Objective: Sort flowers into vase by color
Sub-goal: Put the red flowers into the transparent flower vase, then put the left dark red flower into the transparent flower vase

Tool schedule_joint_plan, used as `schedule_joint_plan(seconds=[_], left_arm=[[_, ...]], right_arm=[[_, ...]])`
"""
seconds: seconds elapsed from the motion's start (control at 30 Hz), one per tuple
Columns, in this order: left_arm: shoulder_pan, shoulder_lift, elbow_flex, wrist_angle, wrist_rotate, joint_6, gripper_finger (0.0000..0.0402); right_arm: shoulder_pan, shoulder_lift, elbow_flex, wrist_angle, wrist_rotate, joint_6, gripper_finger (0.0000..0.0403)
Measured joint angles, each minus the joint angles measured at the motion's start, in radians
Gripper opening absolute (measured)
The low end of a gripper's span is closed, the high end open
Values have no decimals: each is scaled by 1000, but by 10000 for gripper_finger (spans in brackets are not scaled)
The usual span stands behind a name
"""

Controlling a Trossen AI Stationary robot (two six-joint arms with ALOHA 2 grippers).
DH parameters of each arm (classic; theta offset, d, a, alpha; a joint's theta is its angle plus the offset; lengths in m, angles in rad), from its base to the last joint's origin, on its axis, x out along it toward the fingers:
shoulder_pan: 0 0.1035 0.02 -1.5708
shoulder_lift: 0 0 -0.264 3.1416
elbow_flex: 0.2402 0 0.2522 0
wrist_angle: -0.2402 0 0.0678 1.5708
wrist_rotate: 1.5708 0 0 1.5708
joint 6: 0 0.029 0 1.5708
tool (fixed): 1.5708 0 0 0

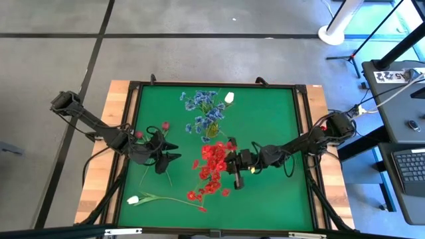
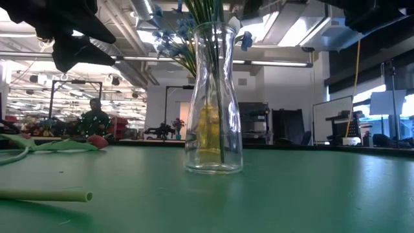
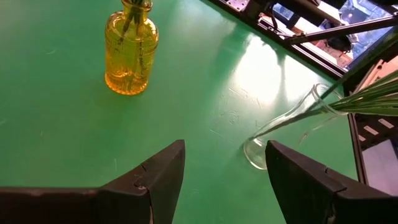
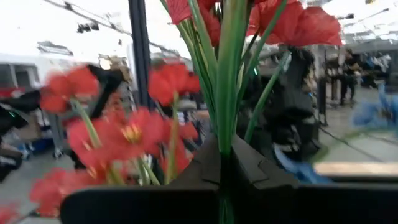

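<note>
The right gripper (image 1: 234,161) hangs over the middle of the green table mat (image 1: 272,119), its dark fingers clamped together on the green stems of a spray of red blossoms (image 1: 211,166); the right wrist view shows that pinch up close (image 4: 225,155), with red petals crowding the lens, while from above the spray only reads as a red mass beside the gripper. The left gripper (image 1: 170,151) hovers over the mat's left part with its fingers (image 3: 155,180) spread apart and nothing between them. Its wrist view shows an amber glass bottle-vase (image 3: 130,53) with stems in it and a clear glass carafe vase (image 3: 280,127). The low view shows that clear vase (image 2: 213,103) upright, holding green stems (image 2: 171,39). From above, a white tulip-like bud on a long stem (image 1: 135,199) lies near the mat's front left, and a dark pink bud (image 1: 165,125) lies near the left gripper.
</note>
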Motion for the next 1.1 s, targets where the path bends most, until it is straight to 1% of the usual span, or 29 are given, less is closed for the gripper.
schedule_joint_plan(seconds=[0.07, 0.17, 0.3, 0.43, 0.57, 0.67, 0.77, 0.9, 1.0, 1.1], left_arm=[[0, 0, 0, -1, 0, -3, 218], [0, 0, 0, -1, 0, -3, 218], [0, -7, 0, -1, 23, -6, 218], [0, -18, 0, -4, 50, -25, 218], [0, -37, 0, -4, 69, -29, 218], [0, -62, 7, -26, 76, -30, 218], [3, -84, 66, -182, 78, -61, 218], [17, -81, 200, -482, 82, -160, 218], [30, -63, 281, -620, 139, -222, 217], [38, -42, 309, -709, 217, -307, 217]], right_arm=[[0, 0, 0, -34, 16, 0, 14], [2, -4, 0, -65, 44, 2, 51], [2, -28, 0, -103, 53, 18, 123], [2, -65, 0, -186, 53, 31, 200], [2, -123, 18, -362, 50, 51, 266], [3, -172, 41, -518, 40, 59, 305], [3, -225, 68, -655, 25, 72, 333], [3, -299, 110, -842, 24, 75, 351], [3, -356, 135, -976, 24, 75, 353], [3, -423, 150, -1103, 38, 88, 353]])
